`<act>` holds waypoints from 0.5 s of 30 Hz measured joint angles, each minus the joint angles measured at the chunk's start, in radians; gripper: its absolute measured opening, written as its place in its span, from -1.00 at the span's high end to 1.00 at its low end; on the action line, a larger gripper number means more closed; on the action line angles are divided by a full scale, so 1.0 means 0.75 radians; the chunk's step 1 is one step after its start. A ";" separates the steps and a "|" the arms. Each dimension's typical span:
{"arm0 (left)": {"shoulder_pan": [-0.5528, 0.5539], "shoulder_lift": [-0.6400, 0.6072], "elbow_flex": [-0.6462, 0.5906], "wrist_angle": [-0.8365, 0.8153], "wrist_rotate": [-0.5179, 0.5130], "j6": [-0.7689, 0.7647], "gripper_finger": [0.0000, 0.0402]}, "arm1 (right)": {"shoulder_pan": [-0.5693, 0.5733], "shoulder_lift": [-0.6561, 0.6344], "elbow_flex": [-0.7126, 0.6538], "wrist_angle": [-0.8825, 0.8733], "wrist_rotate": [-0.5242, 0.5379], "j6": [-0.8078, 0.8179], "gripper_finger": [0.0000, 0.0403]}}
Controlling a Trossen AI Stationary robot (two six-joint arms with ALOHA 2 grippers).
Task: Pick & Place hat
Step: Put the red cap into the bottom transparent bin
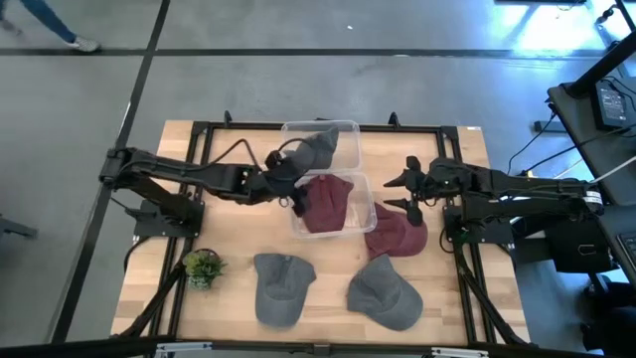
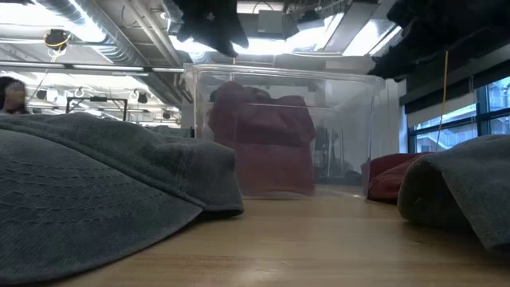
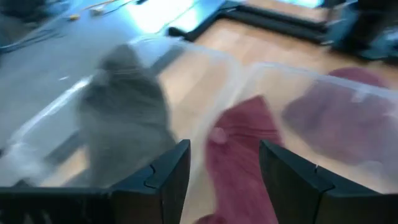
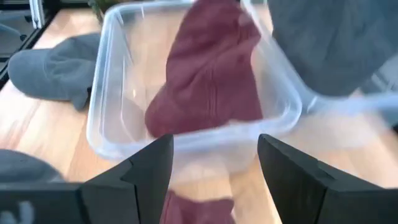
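Observation:
Two clear bins stand side by side mid-table. The far bin (image 1: 343, 134) holds a grey hat (image 1: 316, 149) (image 3: 124, 118). A red hat (image 1: 326, 204) (image 4: 208, 81) lies crumpled in the near bin (image 1: 360, 189). My left gripper (image 1: 295, 194) (image 3: 224, 149) hovers open above the line where the two bins meet, over the red hat's edge. My right gripper (image 1: 407, 187) (image 4: 214, 146) is open, just right of the near bin and above a second red hat (image 1: 396, 234) that lies on the table.
Two more grey hats (image 1: 281, 286) (image 1: 386, 291) lie flat near the table's near edge, and they fill the foreground of the low view. A small green plant (image 1: 204, 267) stands at the near left. Bare wood (image 1: 229, 229) shows left of the bins.

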 joint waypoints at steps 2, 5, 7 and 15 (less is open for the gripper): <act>0.007 -0.050 -0.096 0.123 0.067 0.048 0.09 | 0.000 0.002 0.000 -0.038 0.000 0.035 -0.16; 0.016 -0.118 -0.231 0.316 0.121 0.113 0.10 | 0.000 0.032 0.001 -0.096 0.013 0.105 -0.16; 0.019 -0.161 -0.320 0.442 0.159 0.157 0.10 | 0.001 0.071 0.001 -0.141 0.054 0.149 -0.16; 0.020 -0.238 -0.565 0.924 0.356 0.325 0.10 | 0.001 0.287 0.001 -0.253 0.129 0.257 -0.16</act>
